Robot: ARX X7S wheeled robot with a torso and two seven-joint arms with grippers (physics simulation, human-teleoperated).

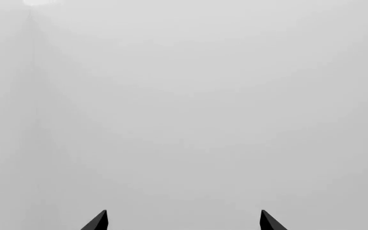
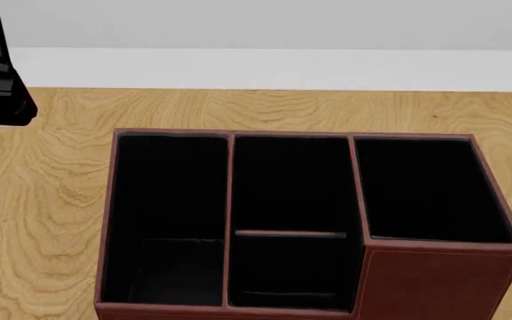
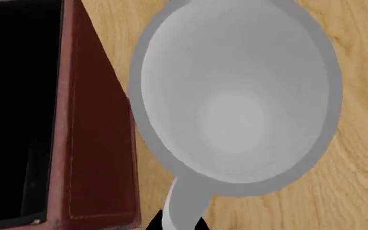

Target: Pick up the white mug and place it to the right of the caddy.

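- The white mug [image 3: 235,100] fills the right wrist view, seen from above into its empty bowl, with its loop handle [image 3: 184,203] pointing toward the camera.
- The right gripper [image 3: 178,224] shows only as two dark tips at the frame edge, one on each side of the handle; it looks closed on the handle, though so little of it is visible that I cannot tell for sure.
- Just beside the mug stands the caddy [image 3: 97,143], its reddish-brown outer wall next to the mug's rim. Whether the mug rests on the desk [image 3: 356,191] or hangs just above it cannot be read from this angle.
- In the head view the caddy [image 2: 434,280] sits in the middle of the desk [image 2: 43,200], its four black compartments all empty. The mug is out of that frame, past the caddy's right side.
- Farthest off, the left gripper [image 1: 184,221] points at a blank grey surface, fingers spread wide and holding nothing.
- Judged from this, the mug is already at the caddy's right, so the carry looks mostly done; what remains is setting it down, if needed, and letting go.
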